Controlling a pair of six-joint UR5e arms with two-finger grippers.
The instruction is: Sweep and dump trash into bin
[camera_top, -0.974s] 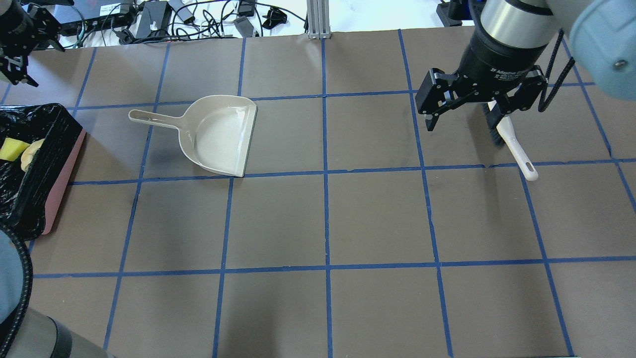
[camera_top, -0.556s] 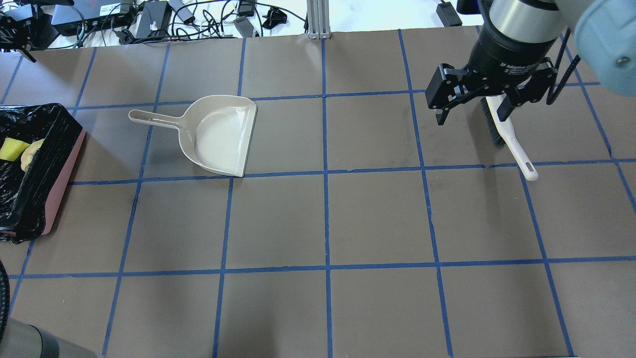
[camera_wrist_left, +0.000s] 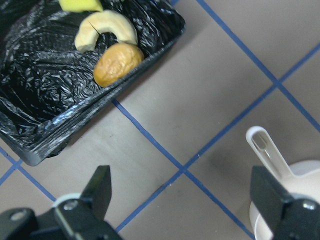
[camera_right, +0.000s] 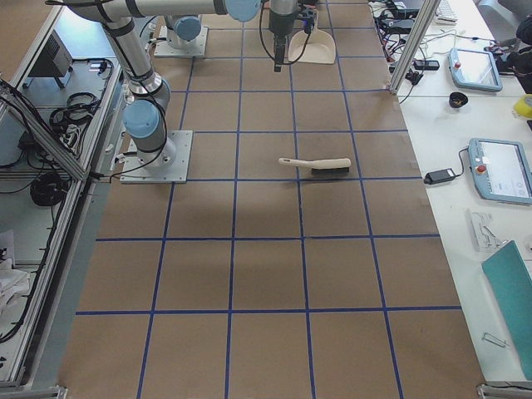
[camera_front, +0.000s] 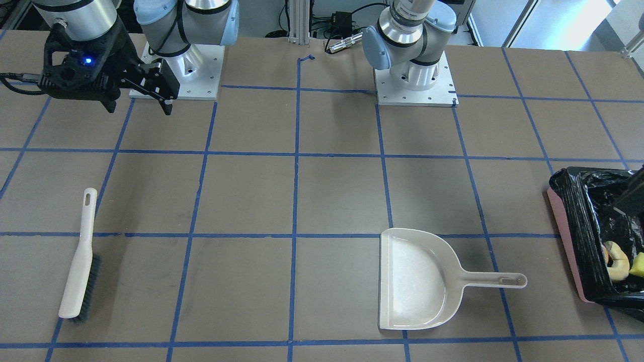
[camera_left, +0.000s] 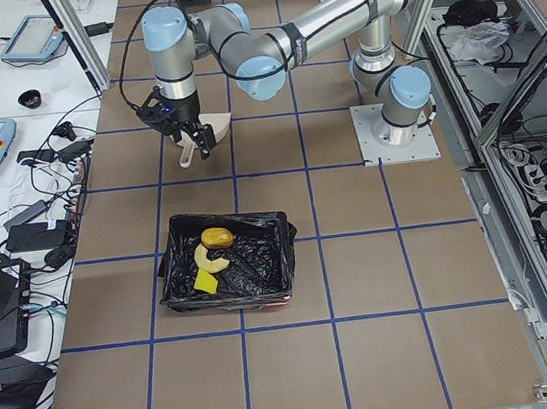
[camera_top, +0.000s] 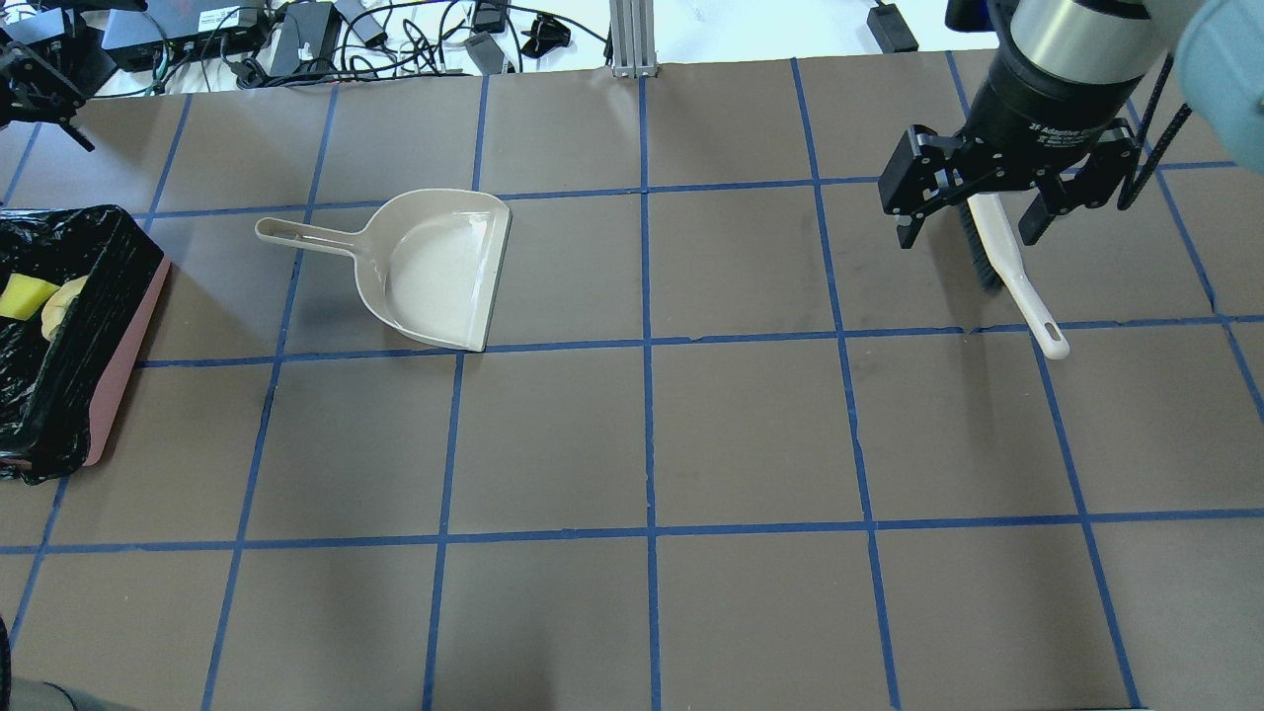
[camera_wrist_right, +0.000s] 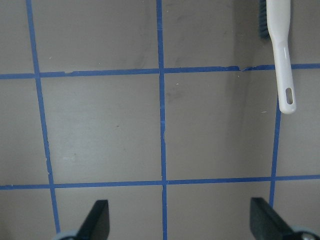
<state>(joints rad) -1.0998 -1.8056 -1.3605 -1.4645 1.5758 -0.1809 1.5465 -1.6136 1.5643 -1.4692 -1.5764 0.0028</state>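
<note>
Left hand [camera_wrist_left: 180,175] and right hand [camera_top: 968,235] gape empty; trash [camera_wrist_left: 117,59] lies in bin [camera_wrist_left: 75,122] near the left.

Robotics lab, test cell. Table [camera_top: 750,434] is marked off with a blue tape grid [camera_top: 648,425]. Left arm base [camera_front: 412,75] and right arm base [camera_front: 176,70] are bolted down at 12 o'clock, front view. Overhead: power bricks and cables [camera_top: 306,35] at 11 o'clock, aluminium post [camera_top: 629,35] at 12. Teach pendant [camera_right: 499,170] on white bench [camera_right: 453,125] at 3 o'clock, right-side view.

Bright, even overhead light — soft shadows, glare on the black liner [camera_wrist_left: 45,85], sharp focus.
</note>
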